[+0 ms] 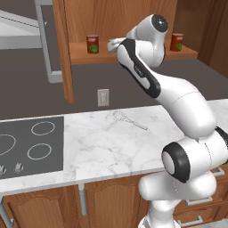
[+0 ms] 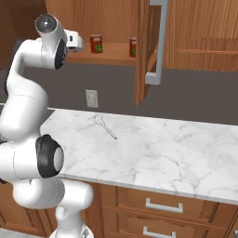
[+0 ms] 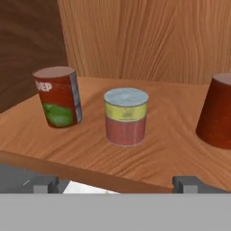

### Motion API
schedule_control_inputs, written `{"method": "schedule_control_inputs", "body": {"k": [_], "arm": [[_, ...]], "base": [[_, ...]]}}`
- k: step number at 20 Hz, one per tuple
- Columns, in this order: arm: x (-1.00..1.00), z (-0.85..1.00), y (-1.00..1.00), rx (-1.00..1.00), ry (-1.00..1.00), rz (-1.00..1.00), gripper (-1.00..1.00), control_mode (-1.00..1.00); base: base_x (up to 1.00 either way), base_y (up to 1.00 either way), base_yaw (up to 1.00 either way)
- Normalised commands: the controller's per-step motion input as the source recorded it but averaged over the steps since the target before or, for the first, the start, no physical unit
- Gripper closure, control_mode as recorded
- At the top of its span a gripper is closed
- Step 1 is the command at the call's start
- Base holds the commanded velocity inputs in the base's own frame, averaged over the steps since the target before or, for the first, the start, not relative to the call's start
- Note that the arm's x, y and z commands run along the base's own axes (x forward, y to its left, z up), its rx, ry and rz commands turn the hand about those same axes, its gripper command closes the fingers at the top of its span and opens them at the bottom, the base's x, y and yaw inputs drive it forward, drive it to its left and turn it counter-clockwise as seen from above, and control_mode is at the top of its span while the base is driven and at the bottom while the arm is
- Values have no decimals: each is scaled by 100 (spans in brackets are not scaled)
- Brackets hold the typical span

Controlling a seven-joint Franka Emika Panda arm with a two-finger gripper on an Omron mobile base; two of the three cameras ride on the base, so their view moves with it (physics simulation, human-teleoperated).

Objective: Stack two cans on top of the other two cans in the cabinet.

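Gripper [image 3: 115,182] wide open, prob. empty.

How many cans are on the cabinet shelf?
3 in the hand view, on the reddish-brown wooden shelf: a red green-labelled can left, a pale yellow-and-pink banded can centre, another red can right. More may hide behind the arm.
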Motion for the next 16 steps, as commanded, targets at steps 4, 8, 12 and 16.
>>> {"method": "schedule_control_inputs", "body": {"k": [4,8,12,16], "arm": [[25,0,3,0,0,2,-100,-100],[30,0,7,0,0,2,-100,-100],[35,-3,5,0,0,2,-100,-100],[34,-4,4,0,0,2,-100,-100]], "base": [[0,0,0],[0,0,0],[0,0,0],[0,0,0]]}}
